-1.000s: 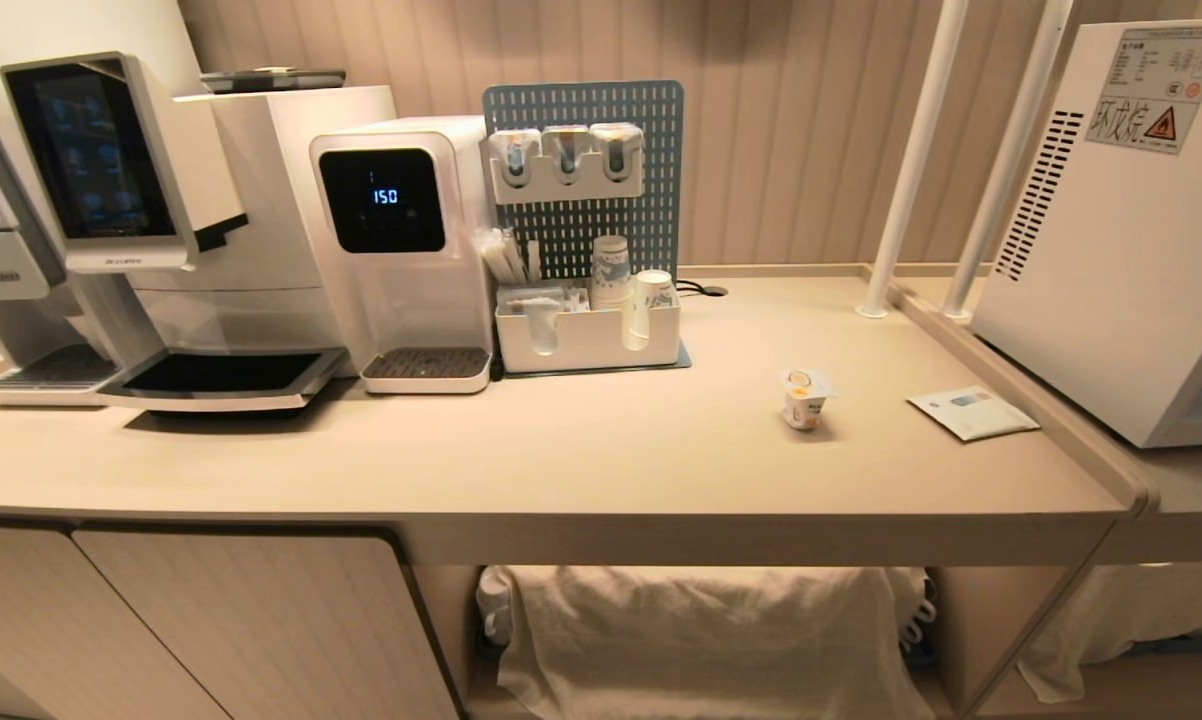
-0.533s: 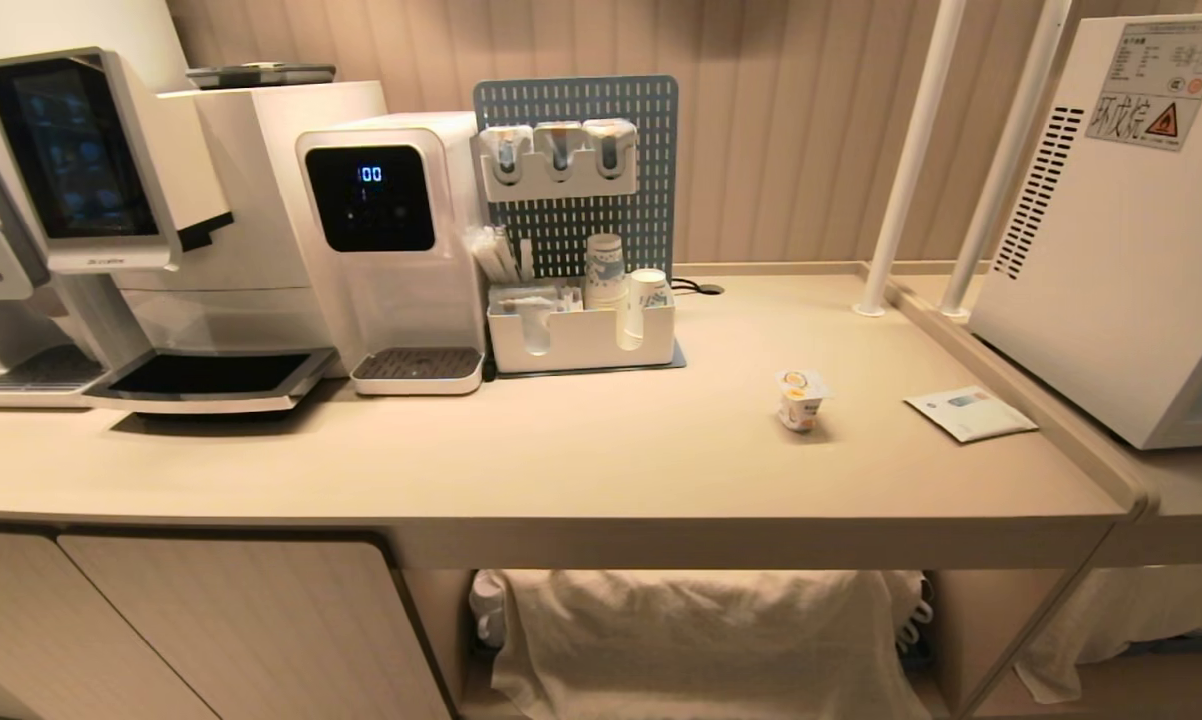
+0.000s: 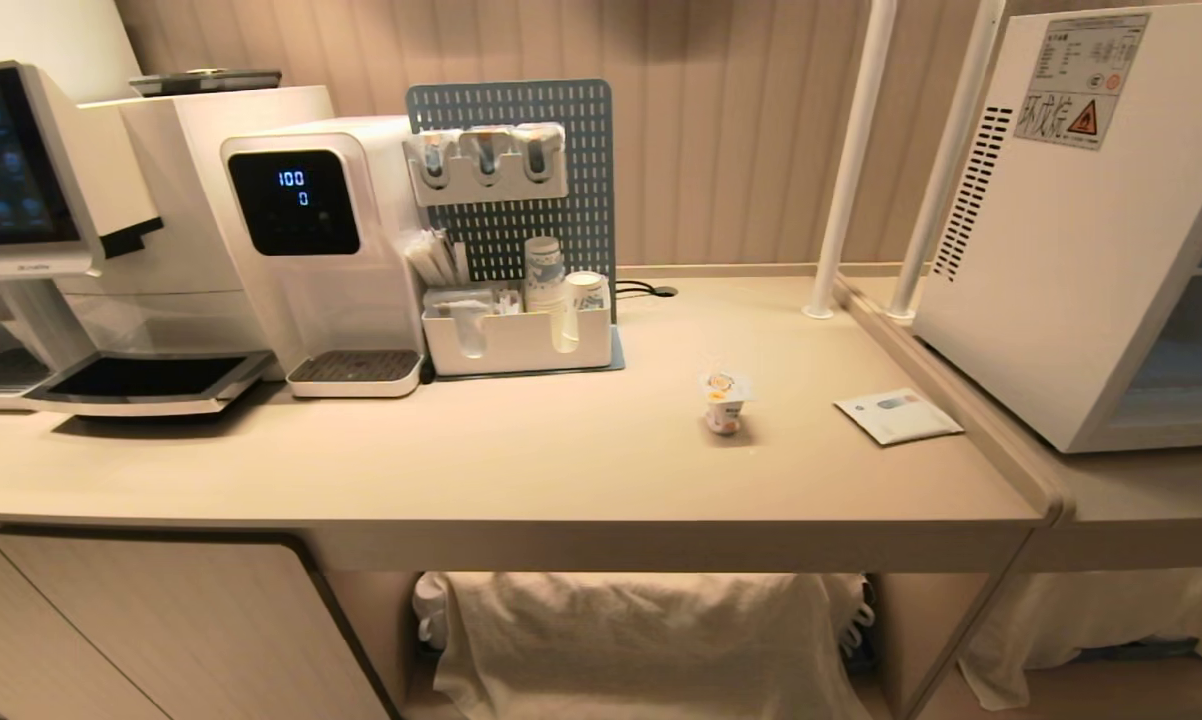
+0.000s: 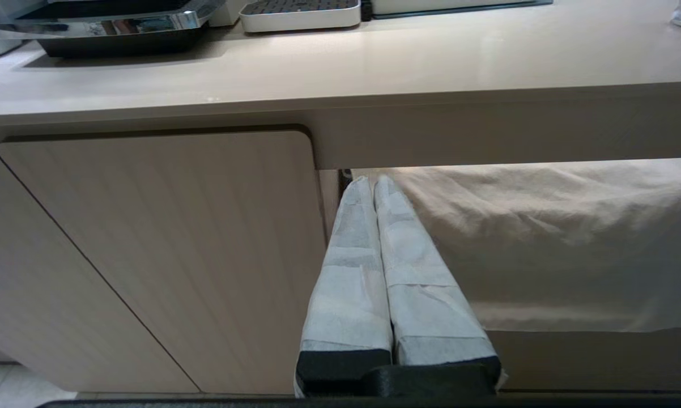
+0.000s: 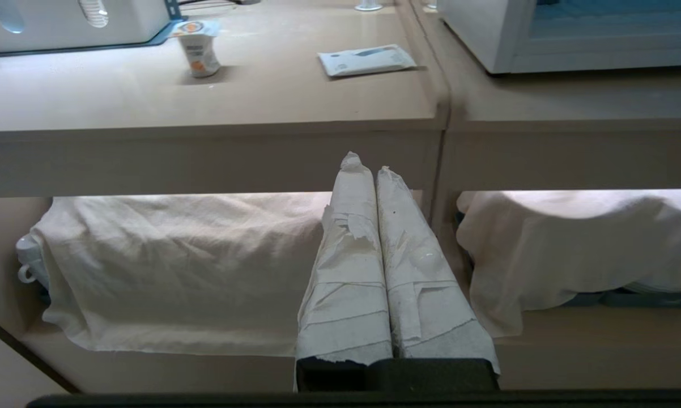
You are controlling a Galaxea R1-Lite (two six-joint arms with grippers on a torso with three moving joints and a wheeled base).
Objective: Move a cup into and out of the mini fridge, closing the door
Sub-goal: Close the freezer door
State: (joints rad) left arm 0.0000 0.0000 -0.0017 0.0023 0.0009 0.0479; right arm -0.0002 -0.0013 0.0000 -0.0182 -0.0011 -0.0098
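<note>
A: Where is the cup (image 3: 724, 401) at this moment?

B: It stands upright on the beige counter (image 3: 521, 470), toward the right part, between the white organizer tray (image 3: 517, 343) and a flat white packet (image 3: 897, 416). It touches neither of them, and nothing holds it.

A: And the mini fridge (image 3: 1051, 220)?

B: It is at the far right, on a lower surface (image 3: 1141, 490) next to the counter, with its white vented side toward the cup. Its front is seen only at a sharp angle, so I cannot tell if the door is fully shut.

A: How are the two grippers?

B: Both are low, in front of the counter edge and below its top. The left gripper (image 4: 373, 180) has its two wrapped fingers pressed together with nothing between them; it points at the place where a cabinet door (image 4: 148, 255) meets a pale cloth (image 4: 544, 238) under the counter. The right gripper (image 5: 364, 163) is also closed and empty, and it points under the counter where the two surfaces meet.

A: What more is on the counter?

B: At the left there are a coffee machine (image 3: 111, 230) and a water dispenser (image 3: 326, 240) with a lit display
</note>
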